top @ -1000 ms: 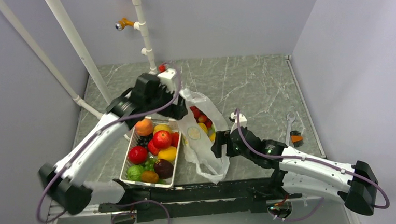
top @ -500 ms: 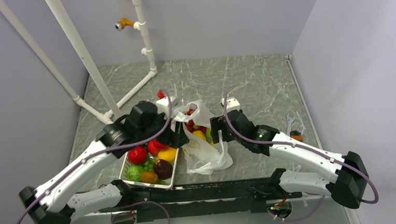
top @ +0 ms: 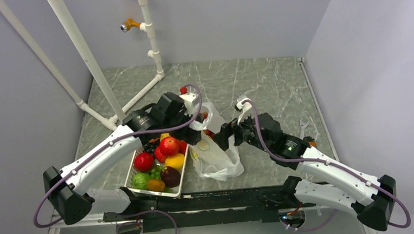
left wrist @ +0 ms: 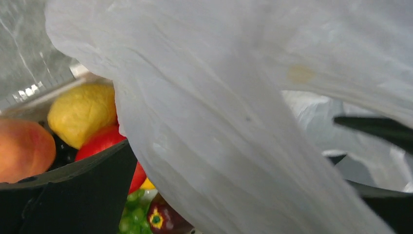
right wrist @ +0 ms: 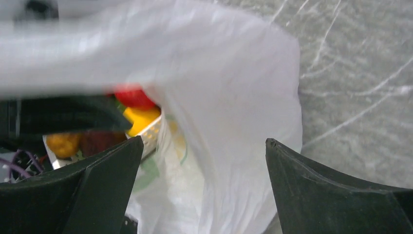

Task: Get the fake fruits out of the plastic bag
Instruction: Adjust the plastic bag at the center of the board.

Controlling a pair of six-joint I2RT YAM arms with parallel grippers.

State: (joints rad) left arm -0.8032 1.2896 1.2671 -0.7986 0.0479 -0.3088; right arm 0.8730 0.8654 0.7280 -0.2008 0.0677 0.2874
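Thin translucent white plastic bag (top: 214, 159) sits just right of the white wire-mesh basket (top: 181, 181), small glossy fake fruits (top: 209, 132) inside. Both left gripper (left wrist: 238, 165) and right gripper (right wrist: 203, 141) gape wide around the film, so I'd pinch opposite mouth edges and spread gently.

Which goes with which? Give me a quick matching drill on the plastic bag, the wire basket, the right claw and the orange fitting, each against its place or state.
1 plastic bag
2 wire basket
3 right claw
4 orange fitting

A on the white pipe at the back
B open around the bag
C holds loose fruit, left of the bag
D crumpled on the table, right of the basket

Pairs: 1-D, 2-C, 3-B, 4-A
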